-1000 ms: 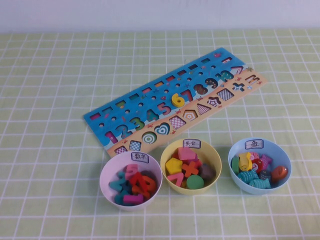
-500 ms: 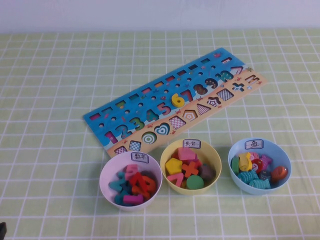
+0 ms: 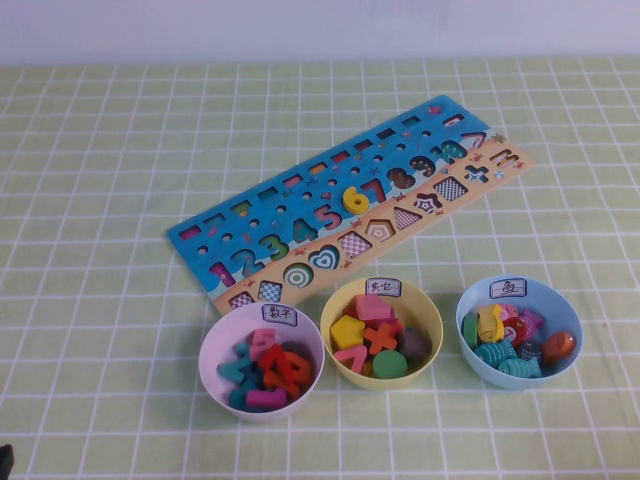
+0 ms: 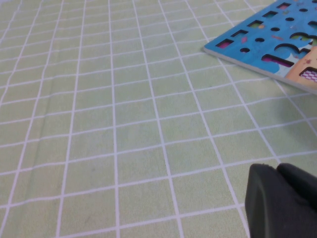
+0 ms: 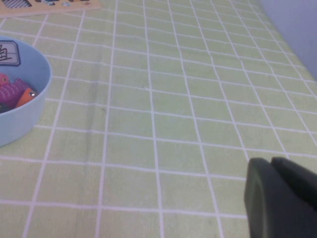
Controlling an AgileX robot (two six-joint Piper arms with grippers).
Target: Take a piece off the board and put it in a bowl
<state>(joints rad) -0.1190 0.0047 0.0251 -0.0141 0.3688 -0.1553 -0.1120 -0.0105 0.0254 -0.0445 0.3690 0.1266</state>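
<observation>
Bright, even light all over the table (image 3: 100, 200), soft and diffuse, no hot glare anywhere. Short faint shadows hug the yellow bowl (image 3: 428, 335) and its neighbours toward six o'clock. The board (image 3: 200, 232) stays crisp in the high view, colours saturated. In the left wrist view the left gripper (image 4: 282, 203) is a dark, blurred mass at five o'clock, casting a soft shadow toward two o'clock. In the right wrist view the right gripper (image 5: 280, 196) is equally soft; the far grid lines blur slightly.
</observation>
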